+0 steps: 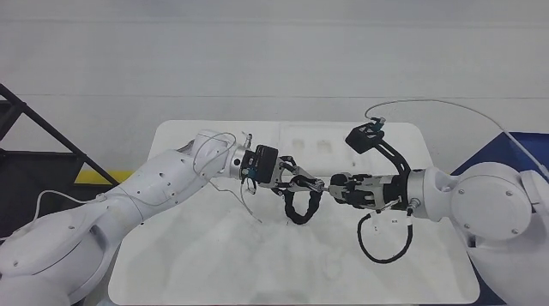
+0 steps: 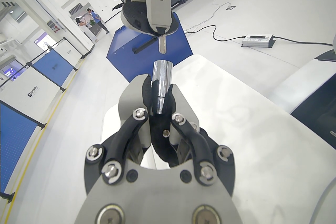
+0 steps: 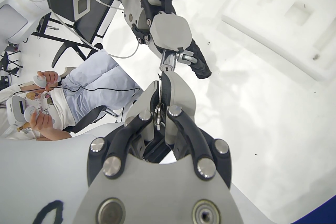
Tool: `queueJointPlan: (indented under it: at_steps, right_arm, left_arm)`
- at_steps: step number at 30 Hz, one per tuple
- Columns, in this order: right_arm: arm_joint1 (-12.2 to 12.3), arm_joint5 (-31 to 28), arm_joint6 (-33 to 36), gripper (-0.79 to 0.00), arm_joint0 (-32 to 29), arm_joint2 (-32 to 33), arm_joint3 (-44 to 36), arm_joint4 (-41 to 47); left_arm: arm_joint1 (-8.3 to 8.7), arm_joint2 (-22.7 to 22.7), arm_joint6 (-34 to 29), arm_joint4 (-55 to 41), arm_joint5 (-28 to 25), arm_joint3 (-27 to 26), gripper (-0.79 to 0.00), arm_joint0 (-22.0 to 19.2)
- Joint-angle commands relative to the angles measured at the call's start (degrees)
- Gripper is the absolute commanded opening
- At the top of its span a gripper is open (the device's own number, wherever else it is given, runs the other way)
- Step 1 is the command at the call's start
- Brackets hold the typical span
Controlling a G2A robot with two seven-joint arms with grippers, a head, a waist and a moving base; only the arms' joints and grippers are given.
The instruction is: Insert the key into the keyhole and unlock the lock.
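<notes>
Now key (image 2: 162,45) (clamped in right end effector (image 3: 161,86)) sits just before lock (image 2: 162,80).

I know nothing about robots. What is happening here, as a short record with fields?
Left gripper: shut on the lock, held by its chrome cylinder
Right gripper: shut on the key
Key tip and keyhole: facing each other, small gap, not inserted
Place: both held above the white table

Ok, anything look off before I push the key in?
Nothing stands out. The left hand grips the lock, the right hand holds the key, tip just short of the keyhole and roughly in line. Only a few dark specks on the table.
</notes>
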Motion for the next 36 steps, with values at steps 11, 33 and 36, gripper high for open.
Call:
queueJointPlan:
  at_steps: [11,33,36]
  right_arm:
    - [0.3,0.3,-0.4,-0.785,0.6,-1.2,0.5,0.4]
    - [0.7,1.3,-1.9,-0.785,1.4,-3.0,1.4,-0.4]
    - [0.7,0.8,-2.2,-0.785,1.6,-3.2,1.7,0.5]
  left_arm:
    - [0.27,0.0,-0.3,-0.8,-0.3,-0.7,-0.785,-0.1]
    - [0.74,0.0,0.2,-0.9,0.2,-1.8,-0.785,0.0]
    - [0.75,0.0,0.4,-1.1,0.4,-1.9,-0.785,0.1]
